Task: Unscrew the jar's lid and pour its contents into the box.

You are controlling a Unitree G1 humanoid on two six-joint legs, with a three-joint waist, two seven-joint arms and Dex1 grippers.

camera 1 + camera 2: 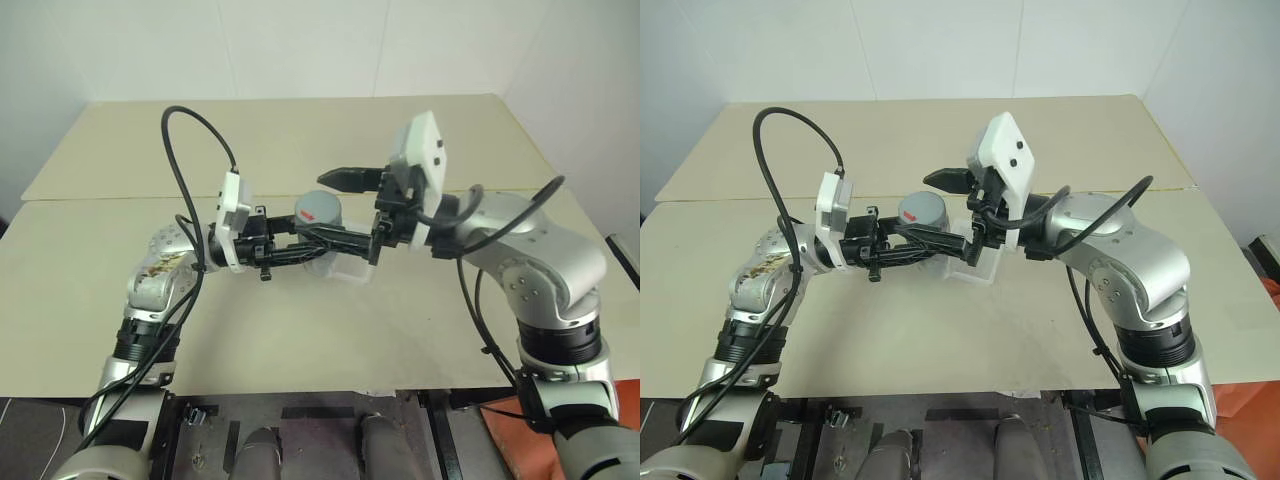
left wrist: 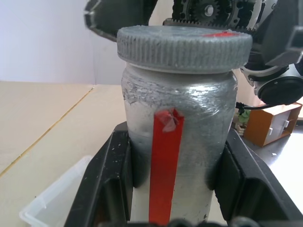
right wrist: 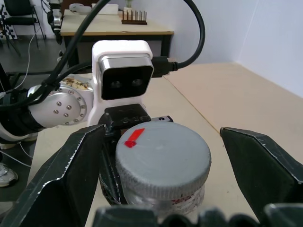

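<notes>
Clamping the jar (image 2: pixel 177 142) by its slick, rigid body above the table (image 1: pixel 300 330), the left gripper (image 1: pixel 300 245) steadies it while the right gripper (image 3: pixel 161 156) spreads wide around the ribbed lid (image 3: pixel 163 158), which looks the grippiest hold.

From my left wrist camera I see the jar (image 2: pixel 177 142) upright, clamped between my left gripper's (image 2: pixel 176 189) two black fingers (image 2: pixel 102 189). A red strip (image 2: pixel 164 165) runs down its silvery body. The ribbed grey lid (image 2: pixel 184 46) is on, with a red mark on top. My right gripper's (image 2: pixel 189 19) black fingers flank the lid, spread wide. The clear box's (image 2: pixel 52 201) corner lies on the tan table (image 2: pixel 42 118) below.
</notes>
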